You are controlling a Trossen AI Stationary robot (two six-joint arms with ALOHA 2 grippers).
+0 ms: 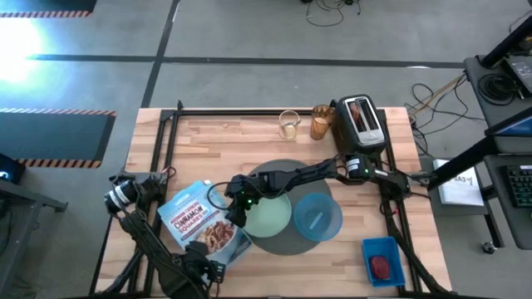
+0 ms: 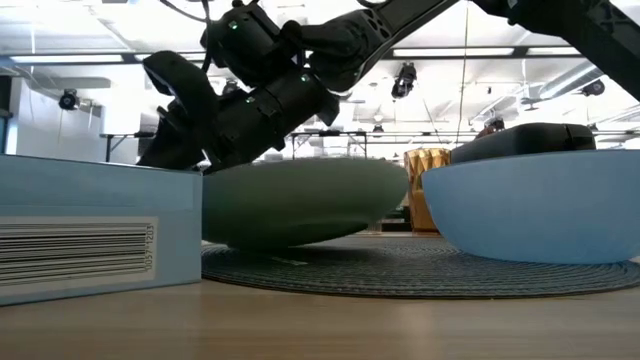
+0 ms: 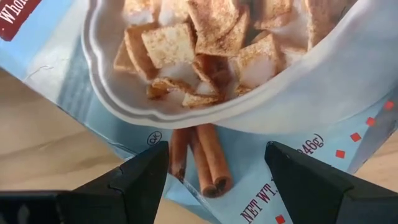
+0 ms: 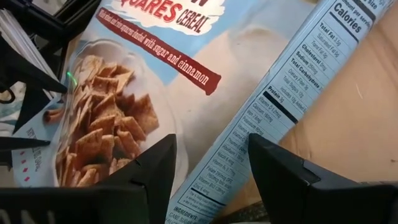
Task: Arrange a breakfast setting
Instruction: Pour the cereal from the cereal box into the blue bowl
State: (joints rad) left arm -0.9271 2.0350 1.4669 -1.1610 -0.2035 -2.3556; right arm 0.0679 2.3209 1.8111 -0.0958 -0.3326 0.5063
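Note:
A round dark-grey mat (image 1: pixel 287 170) lies mid-table. On it rest a pale green plate (image 1: pixel 270 218) and, to its right, a blue bowl (image 1: pixel 318 218). A cereal box (image 1: pixel 204 223) printed with cereal squares lies flat, left of the mat. My right gripper (image 1: pixel 235 212) is open between the plate's left rim and the box; its wrist view (image 4: pixel 212 155) shows the box (image 4: pixel 186 74) beyond the fingers. My left gripper (image 1: pixel 202 264) is open over the box's near end (image 3: pixel 211 174). An amber glass (image 1: pixel 322 123) stands at the back. A red food piece (image 1: pixel 380 266) lies in a blue tray.
A toaster (image 1: pixel 362 123) with a brown slice in its slot stands at the back right, beside the amber glass. A clear glass (image 1: pixel 288 124) stands left of the amber one. The blue tray (image 1: pixel 392 247) sits at the near right corner. Bare wood shows at the far left.

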